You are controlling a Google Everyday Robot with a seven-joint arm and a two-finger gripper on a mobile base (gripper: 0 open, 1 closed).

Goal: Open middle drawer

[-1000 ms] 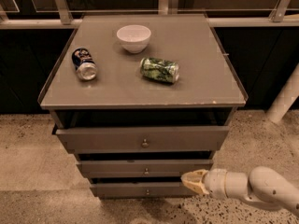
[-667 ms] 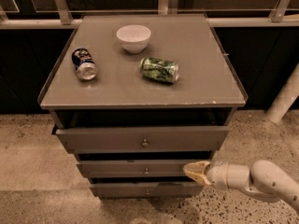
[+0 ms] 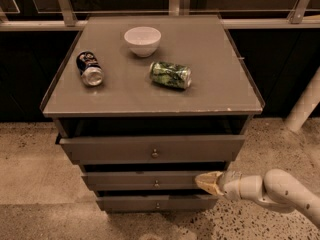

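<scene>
The middle drawer (image 3: 135,180) is a slim grey-brown front with a small round knob (image 3: 156,184) at its centre, second of three in the cabinet. It stands slightly out from the cabinet. My gripper (image 3: 206,182) comes in from the lower right on a white arm and sits at the right end of the middle drawer's front, to the right of the knob.
The top drawer (image 3: 150,149) stands out furthest; the bottom drawer (image 3: 150,203) is lowest. On the cabinet top (image 3: 210,74) lie a white bowl (image 3: 142,40), a dark can (image 3: 90,69) and a green can (image 3: 170,75), both on their sides. A white post (image 3: 305,106) stands at right.
My gripper has moved a little up and to the left along the middle drawer's front. The drawers and the things on top have not moved.
</scene>
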